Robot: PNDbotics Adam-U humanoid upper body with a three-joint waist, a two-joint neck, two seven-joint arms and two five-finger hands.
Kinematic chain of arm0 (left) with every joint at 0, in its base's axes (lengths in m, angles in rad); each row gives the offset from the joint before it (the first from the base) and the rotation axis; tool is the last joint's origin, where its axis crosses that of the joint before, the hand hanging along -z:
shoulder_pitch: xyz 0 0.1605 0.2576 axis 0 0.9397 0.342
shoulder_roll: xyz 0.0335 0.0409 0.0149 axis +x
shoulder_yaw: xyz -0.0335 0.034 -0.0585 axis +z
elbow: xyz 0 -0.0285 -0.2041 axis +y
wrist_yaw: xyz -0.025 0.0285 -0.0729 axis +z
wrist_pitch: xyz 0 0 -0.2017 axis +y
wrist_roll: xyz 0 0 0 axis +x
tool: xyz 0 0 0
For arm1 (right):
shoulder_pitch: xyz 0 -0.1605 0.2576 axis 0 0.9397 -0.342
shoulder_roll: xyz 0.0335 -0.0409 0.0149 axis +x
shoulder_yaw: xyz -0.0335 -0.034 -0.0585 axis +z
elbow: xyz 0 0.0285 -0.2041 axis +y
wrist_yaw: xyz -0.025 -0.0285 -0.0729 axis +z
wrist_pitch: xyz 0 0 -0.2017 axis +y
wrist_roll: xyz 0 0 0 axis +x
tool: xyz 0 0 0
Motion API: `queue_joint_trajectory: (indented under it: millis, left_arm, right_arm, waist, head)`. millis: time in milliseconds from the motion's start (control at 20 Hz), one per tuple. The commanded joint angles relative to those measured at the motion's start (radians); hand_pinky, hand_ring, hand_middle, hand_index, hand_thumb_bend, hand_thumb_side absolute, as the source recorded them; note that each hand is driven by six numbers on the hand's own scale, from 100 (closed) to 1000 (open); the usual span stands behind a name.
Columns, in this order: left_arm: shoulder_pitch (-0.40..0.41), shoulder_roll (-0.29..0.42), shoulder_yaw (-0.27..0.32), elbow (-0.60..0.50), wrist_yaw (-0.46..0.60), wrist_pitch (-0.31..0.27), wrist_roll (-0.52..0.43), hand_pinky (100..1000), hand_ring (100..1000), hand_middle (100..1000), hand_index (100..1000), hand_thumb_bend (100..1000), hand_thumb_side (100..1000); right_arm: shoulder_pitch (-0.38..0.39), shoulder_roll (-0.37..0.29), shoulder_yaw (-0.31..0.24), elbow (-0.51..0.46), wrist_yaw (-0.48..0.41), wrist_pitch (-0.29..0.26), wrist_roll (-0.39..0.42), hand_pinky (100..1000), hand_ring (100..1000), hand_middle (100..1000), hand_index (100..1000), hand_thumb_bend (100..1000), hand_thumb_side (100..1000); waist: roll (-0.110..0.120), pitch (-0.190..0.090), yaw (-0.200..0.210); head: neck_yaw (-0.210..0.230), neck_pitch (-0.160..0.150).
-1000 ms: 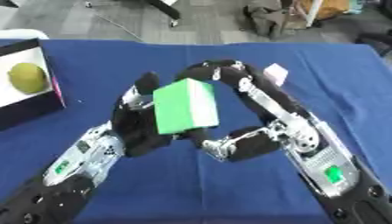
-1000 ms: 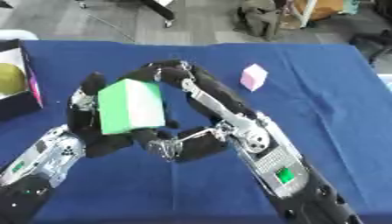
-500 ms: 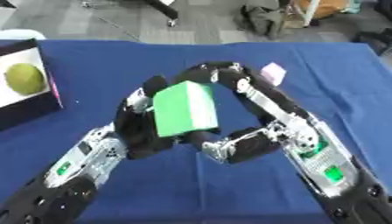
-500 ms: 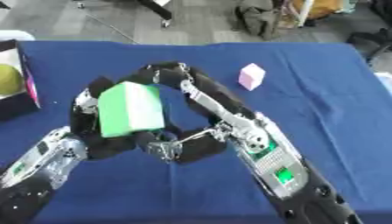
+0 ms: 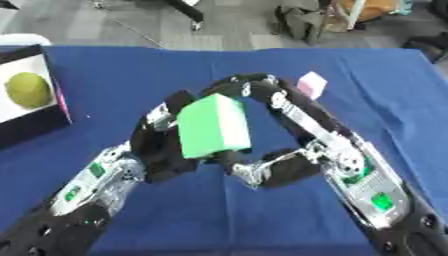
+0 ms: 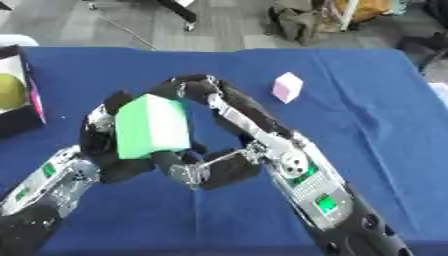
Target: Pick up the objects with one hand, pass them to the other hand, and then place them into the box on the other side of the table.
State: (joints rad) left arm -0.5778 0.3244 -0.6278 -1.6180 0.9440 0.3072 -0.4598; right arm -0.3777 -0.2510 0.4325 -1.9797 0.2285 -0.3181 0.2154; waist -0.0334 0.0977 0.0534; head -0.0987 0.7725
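Observation:
A green block [image 5: 213, 127] is held above the middle of the blue table, between both hands. My left hand [image 5: 157, 147] comes from the lower left and curls round the block's left side and back. My right hand [image 5: 325, 146] comes from the lower right; its fingers [image 5: 249, 86] arch over the block's top and its thumb [image 5: 258, 172] lies under the bottom edge. A pink cube [image 6: 287, 87] stands on the cloth at the far right, clear of both hands.
A black box [image 5: 35, 131] with a white inside stands at the left edge and holds a yellow-green ball [image 5: 26, 90]. Blue cloth [image 5: 114, 75] covers the table. Chair legs and bags lie on the floor beyond the far edge.
Almost nothing differs: the green block stays between both hands in about the same place, and the pink cube and the box have not moved.

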Motion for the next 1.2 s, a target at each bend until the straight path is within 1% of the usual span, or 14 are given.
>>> queue_joint_trajectory:
  millis: [50, 350, 700, 800, 900, 1000, 1050, 1100, 1200]
  left_arm:
    - [-0.005, -0.004, 0.007, -0.019, 0.015, -0.018, -0.003, 819, 818, 588, 683, 622, 560]
    - [-0.001, 0.001, 0.021, -0.022, 0.037, -0.032, 0.008, 821, 823, 601, 688, 650, 561]
    - [-0.001, 0.001, 0.024, -0.025, 0.06, -0.031, 0.011, 823, 821, 607, 691, 672, 571]
    - [-0.001, 0.001, 0.025, -0.025, 0.065, -0.031, 0.014, 821, 821, 609, 693, 703, 574]
    - [-0.001, 0.002, 0.027, -0.024, 0.069, -0.033, 0.018, 821, 822, 612, 696, 714, 577]
    - [-0.002, 0.002, 0.029, -0.024, 0.072, -0.035, 0.021, 822, 825, 618, 701, 754, 580]
    - [-0.002, 0.003, 0.03, -0.023, 0.074, -0.036, 0.022, 822, 826, 619, 702, 756, 580]
    - [-0.001, 0.003, 0.031, -0.024, 0.076, -0.038, 0.023, 823, 829, 623, 706, 782, 589]
    - [-0.002, 0.004, 0.034, -0.025, 0.08, -0.043, 0.023, 823, 828, 623, 705, 790, 580]
  right_arm:
    - [-0.004, -0.003, -0.028, -0.02, -0.018, 0.016, -0.012, 763, 792, 501, 740, 100, 194]
    - [0.015, -0.008, -0.038, -0.02, -0.029, 0.023, -0.011, 765, 792, 498, 732, 100, 208]
    - [0.023, -0.012, -0.043, -0.02, -0.029, 0.026, -0.011, 764, 790, 497, 731, 100, 209]
    - [0.024, -0.012, -0.043, -0.02, -0.028, 0.025, -0.011, 768, 790, 497, 730, 100, 210]
    - [0.024, -0.013, -0.044, -0.02, -0.027, 0.023, -0.011, 768, 791, 497, 731, 100, 209]
    - [0.024, -0.013, -0.045, -0.02, -0.024, 0.021, -0.011, 768, 791, 497, 731, 100, 208]
    - [0.024, -0.014, -0.045, -0.02, -0.023, 0.02, -0.011, 768, 791, 497, 731, 100, 208]
    - [0.023, -0.014, -0.046, -0.02, -0.022, 0.019, -0.011, 768, 791, 497, 731, 100, 213]
    - [0.023, -0.014, -0.046, -0.02, -0.021, 0.017, -0.012, 769, 791, 497, 731, 100, 209]
  waist:
    - [0.003, -0.008, 0.0]
    - [0.003, -0.008, 0.001]
    - [0.005, -0.008, 0.001]
    - [0.005, -0.008, 0.0]
    - [0.005, -0.007, -0.001]
    - [0.005, -0.007, -0.001]
    - [0.006, -0.007, -0.001]
    - [0.006, -0.006, -0.002]
    - [0.006, -0.005, -0.002]
  head:
    - [-0.002, -0.002]
    - [-0.008, -0.002]
    - [-0.018, -0.002]
    - [-0.018, -0.002]
    - [-0.018, -0.002]
    - [-0.018, -0.002]
    - [-0.018, -0.002]
    - [-0.019, -0.002]
    - [-0.019, -0.002]
